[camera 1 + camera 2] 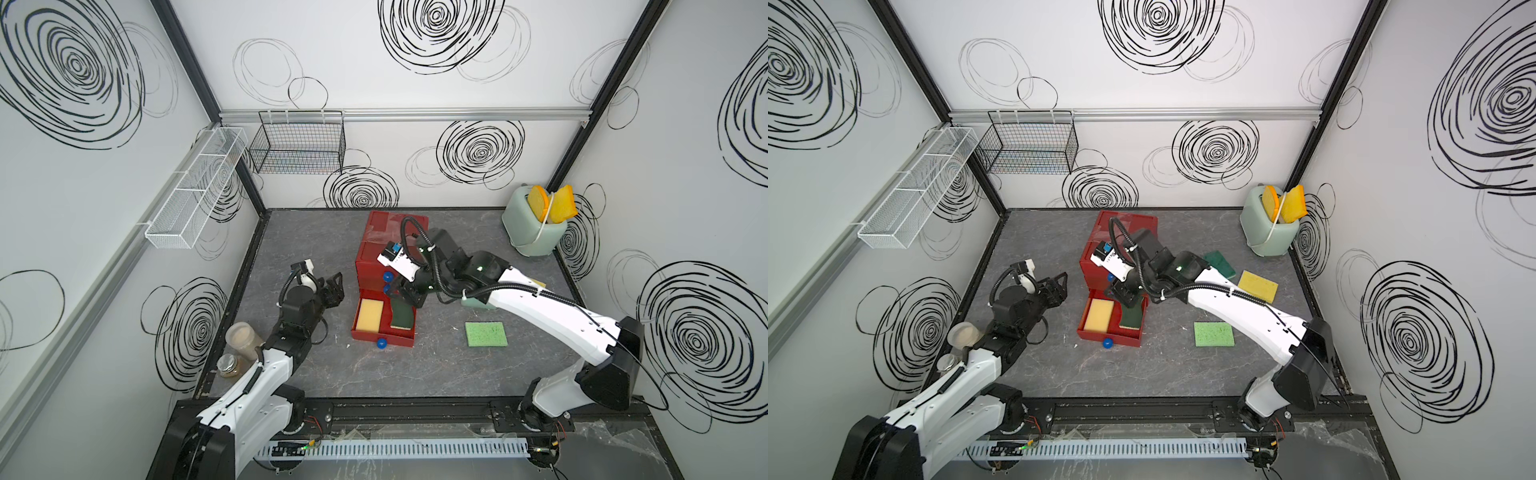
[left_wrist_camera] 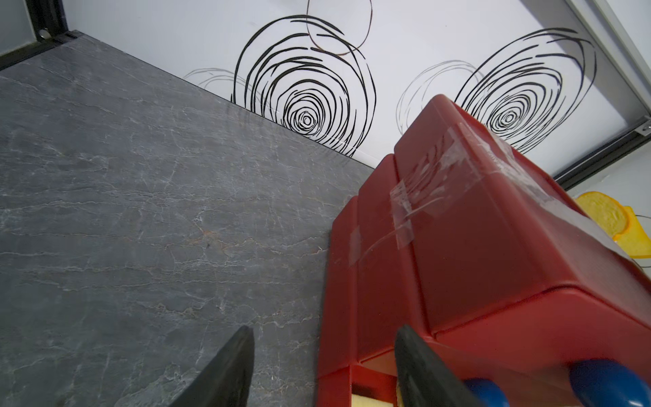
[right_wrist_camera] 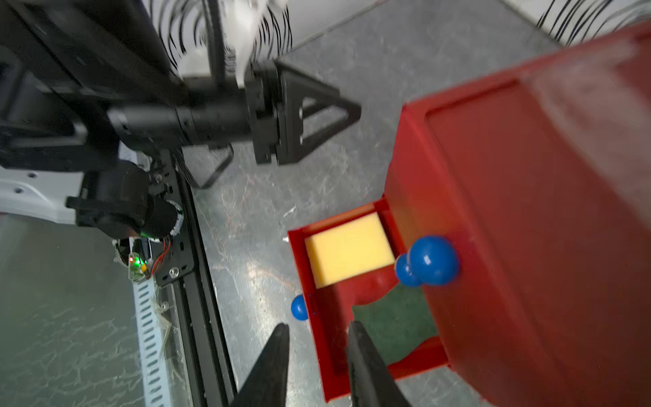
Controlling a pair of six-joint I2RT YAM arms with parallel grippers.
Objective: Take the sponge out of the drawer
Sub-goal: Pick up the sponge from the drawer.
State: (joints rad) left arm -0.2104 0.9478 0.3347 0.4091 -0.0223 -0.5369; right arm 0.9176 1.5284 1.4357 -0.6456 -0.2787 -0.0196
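Evidently for pickup, right fingers (image 3: 273,366) hover slightly parted, empty, over green sponge (image 3: 394,324) in drawer (image 3: 334,299); left fingers (image 1: 336,281) wide, empty, nine o'clock.

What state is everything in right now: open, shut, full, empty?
Red plastic cabinet's bottom drawer: pulled open.
Its upper two drawers: shut.
Yellow rectangular sponge: lying in the open drawer.
Dark green sponge: in the drawer beside it.
Left gripper: open, empty.
Right gripper: open, empty, above the drawer.
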